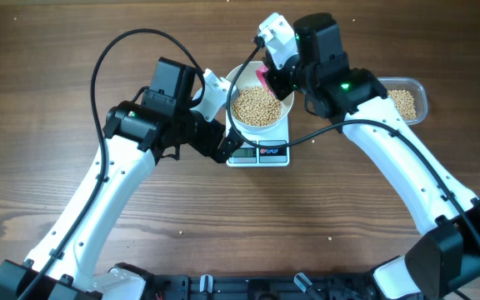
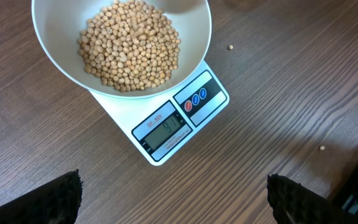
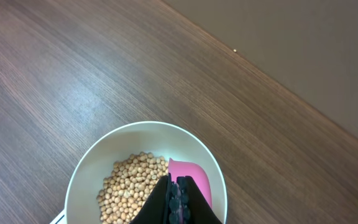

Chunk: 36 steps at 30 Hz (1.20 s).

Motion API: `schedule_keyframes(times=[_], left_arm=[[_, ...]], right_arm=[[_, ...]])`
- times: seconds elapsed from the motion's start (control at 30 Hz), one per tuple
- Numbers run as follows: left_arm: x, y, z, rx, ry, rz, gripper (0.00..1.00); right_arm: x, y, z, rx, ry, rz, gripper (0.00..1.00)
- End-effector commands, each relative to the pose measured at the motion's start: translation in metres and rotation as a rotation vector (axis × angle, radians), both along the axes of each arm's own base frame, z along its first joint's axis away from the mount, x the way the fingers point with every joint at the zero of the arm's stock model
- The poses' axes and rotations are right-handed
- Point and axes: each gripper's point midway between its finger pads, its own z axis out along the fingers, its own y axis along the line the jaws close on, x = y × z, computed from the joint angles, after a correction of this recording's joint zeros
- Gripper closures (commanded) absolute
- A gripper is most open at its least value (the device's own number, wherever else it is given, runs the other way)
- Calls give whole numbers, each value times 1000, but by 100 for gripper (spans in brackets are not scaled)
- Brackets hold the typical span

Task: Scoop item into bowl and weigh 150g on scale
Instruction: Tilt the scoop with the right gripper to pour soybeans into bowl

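The beans (image 2: 129, 46) lie heaped in the white bowl (image 2: 48, 31), covering its floor but well below the rim; the bowl sits on the scale (image 2: 166, 132), whose display shows digits too faint to read surely; a pink scoop (image 3: 194, 177) hangs over the bowl's far side, just above the heap, clamped between the tight jaws of the right gripper (image 3: 178, 193); the left gripper (image 2: 176, 198) hovers wide and empty near the scale's front, touching nothing; a clear tub (image 1: 407, 102) with more beans stands to the right, and a few stray beans (image 2: 230, 46) lie on the table (image 2: 303, 74); this looks like the tipping step of a scoop-and-check round; next, the reading must be judged against the target, and likely smaller, careful portions fetched from the tub
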Motion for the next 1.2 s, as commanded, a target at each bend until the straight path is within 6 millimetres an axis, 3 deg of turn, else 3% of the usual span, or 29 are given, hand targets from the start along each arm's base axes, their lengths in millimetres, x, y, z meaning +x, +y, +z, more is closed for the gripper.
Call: schedule_keyframes(times=[0.0,0.53,0.6,0.7,0.8,0.87,0.97,1.07,1.17], left_arm=[[0,-3,6,-14,-18,-21,0],[0,-3,6,-14,-18,-21,0],[0,-3,6,-14,-17,-21,0],[0,-3,6,-14,-18,-21,0],[0,-3,6,-14,-18,-21,0],[0,-3,6,-14,-17,-21,0],[0,-3,6,-14,-18,-21,0],[0,-3,6,-14,-18,-21,0],[0,-3,6,-14,-18,-21,0]], right_arm=[[-2,1,14,-4,-39,3,96],[-3,1,14,11,-28,-3,96],[-18,17,12,-5,-32,166,96],[3,-3,18,22,-41,-46,96],[-23,23,14,21,-32,218,96],[-11,12,15,30,-20,94,96],[-20,19,12,9,-27,191,96],[-5,4,15,9,-33,34,96],[-4,3,15,25,-26,19,96]])
